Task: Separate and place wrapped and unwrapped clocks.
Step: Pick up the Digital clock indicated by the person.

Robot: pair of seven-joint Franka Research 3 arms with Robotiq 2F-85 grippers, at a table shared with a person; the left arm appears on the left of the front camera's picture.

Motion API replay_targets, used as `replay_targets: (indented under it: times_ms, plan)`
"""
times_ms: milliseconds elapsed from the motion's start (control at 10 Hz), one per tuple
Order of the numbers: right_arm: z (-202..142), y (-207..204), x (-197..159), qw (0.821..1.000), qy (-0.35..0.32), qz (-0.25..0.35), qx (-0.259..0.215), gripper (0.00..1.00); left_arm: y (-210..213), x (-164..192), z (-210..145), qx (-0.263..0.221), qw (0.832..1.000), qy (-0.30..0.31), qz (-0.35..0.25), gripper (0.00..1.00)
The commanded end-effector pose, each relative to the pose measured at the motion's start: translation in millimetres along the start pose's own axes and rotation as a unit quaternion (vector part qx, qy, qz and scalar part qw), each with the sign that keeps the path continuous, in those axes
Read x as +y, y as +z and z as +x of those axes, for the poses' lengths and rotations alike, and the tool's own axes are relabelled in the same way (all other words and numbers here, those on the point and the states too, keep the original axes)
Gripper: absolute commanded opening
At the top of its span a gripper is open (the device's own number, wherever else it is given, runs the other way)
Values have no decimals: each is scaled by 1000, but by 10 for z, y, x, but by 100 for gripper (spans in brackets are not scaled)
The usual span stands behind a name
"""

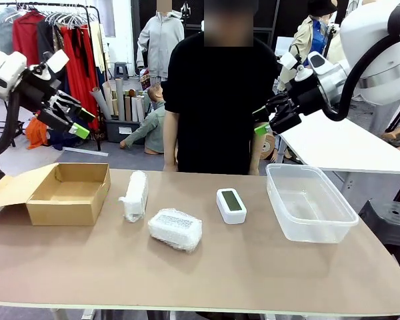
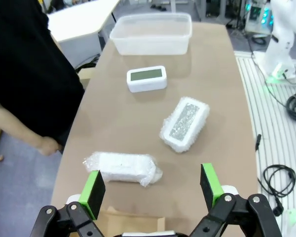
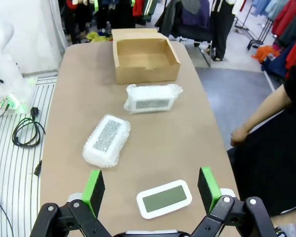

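Two bubble-wrapped clocks lie on the brown table: one upright-lying wrapped clock [image 1: 135, 195] [image 2: 122, 167] [image 3: 150, 98] near the cardboard box, another wrapped clock [image 1: 175, 229] [image 2: 184, 123] [image 3: 107, 139] nearer the front edge. A bare white clock [image 1: 231, 205] [image 2: 146, 79] [image 3: 164, 199] with a grey-green screen lies to the right of them. My left gripper [image 1: 75, 115] [image 2: 152, 185] hangs open high above the table's left end. My right gripper [image 1: 265, 119] [image 3: 151, 186] hangs open high over the right side, nothing between its fingers.
An open cardboard box [image 1: 70, 193] [image 3: 144, 60] stands at the table's left end. A clear plastic tub [image 1: 309, 201] [image 2: 152, 33] stands at the right end. A person in black [image 1: 217, 93] stands at the far edge, hands down beside the body.
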State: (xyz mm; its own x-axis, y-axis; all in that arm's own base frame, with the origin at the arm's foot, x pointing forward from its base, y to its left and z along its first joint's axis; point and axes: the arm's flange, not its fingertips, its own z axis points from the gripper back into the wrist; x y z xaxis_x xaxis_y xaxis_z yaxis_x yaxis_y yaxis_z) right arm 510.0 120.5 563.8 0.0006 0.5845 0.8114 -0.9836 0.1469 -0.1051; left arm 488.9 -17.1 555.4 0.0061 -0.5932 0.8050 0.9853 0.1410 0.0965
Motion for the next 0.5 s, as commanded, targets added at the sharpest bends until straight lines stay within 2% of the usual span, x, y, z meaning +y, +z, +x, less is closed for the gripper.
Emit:
replay_targets:
  times_ms: [0,100,400]
  plan:
    - [-10,50,-43,1000,15,15,-10,100,39,75,42,-14,1000,15,-2,100]
    - [-13,106,-70,1000,4,22,-9,100,45,87,30,-10,1000,-9,10,100]
    - [-67,257,-152,1000,-18,21,-5,100,32,169,-35,-19,1000,2,-4,100]
